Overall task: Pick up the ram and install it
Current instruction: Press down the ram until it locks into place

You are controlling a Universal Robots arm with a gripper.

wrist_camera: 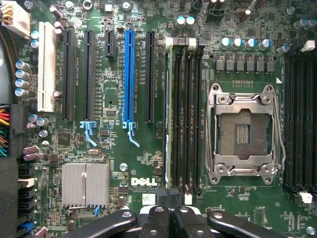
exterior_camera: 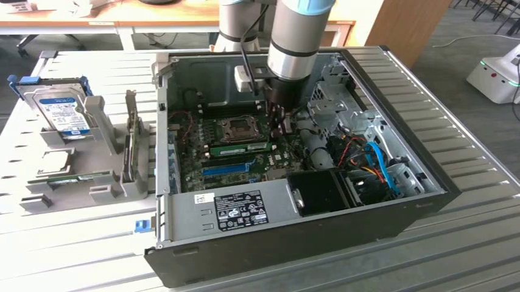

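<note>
My pincer (wrist_camera: 171,218) was shut, gripping nothing; the ram (wrist_camera: 169,114) stood slotted just beneath it; seating, I judged, needing straight pressure.

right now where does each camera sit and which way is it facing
exterior view: off the arm, above and to one side of the open case, looking down into it; the arm reaches in over the motherboard.
wrist view: on the wrist, looking straight down at the motherboard; the shut hand shows at the edge.
shared: the empty cpu socket and the blue slot.
</note>
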